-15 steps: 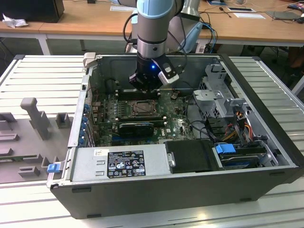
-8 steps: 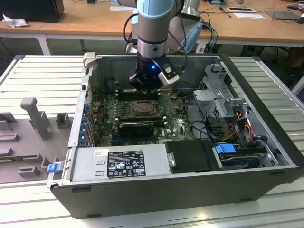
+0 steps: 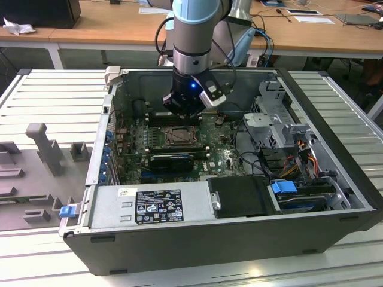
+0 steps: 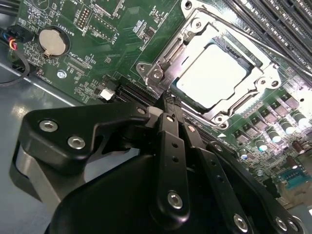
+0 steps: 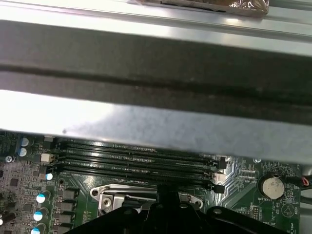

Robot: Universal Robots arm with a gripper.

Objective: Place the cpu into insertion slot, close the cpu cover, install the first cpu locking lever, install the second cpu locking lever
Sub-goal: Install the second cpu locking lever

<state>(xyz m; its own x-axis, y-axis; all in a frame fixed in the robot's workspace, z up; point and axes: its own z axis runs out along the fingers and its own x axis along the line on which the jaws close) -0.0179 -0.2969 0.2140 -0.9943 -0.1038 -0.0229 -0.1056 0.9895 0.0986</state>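
Gripper [image 4: 169, 105] is pinched shut, fingers together in a narrow point, nothing held between them as far as I can see. In the second wrist view the tip sits right at the edge of the cpu cover [image 4: 204, 36], on the side nearest the long black expansion slot. Can't tell if it touches the metal or hangs just above; the angle is poor.

The cpu [image 4: 209, 75] is already down in the insertion slot [image 4: 161, 73], pale top showing through the cover's square window. Cover looks flat over it, so my read is we're on the lever steps.

From the exterior view the gripper [image 3: 187, 107] hangs low inside the computer case [image 3: 335, 197], above the far edge of the socket, with the memory slots [image 5: 136, 158] just beyond.

To do this well:
- keep the fingers closed and use the tip as a pusher
- meet the thin lever wire squarely so it doesn't slip off
- push down and sideways under its hook, slowly
- stay off the cpu top and the small capacitors [image 4: 265, 139] beside the socket.
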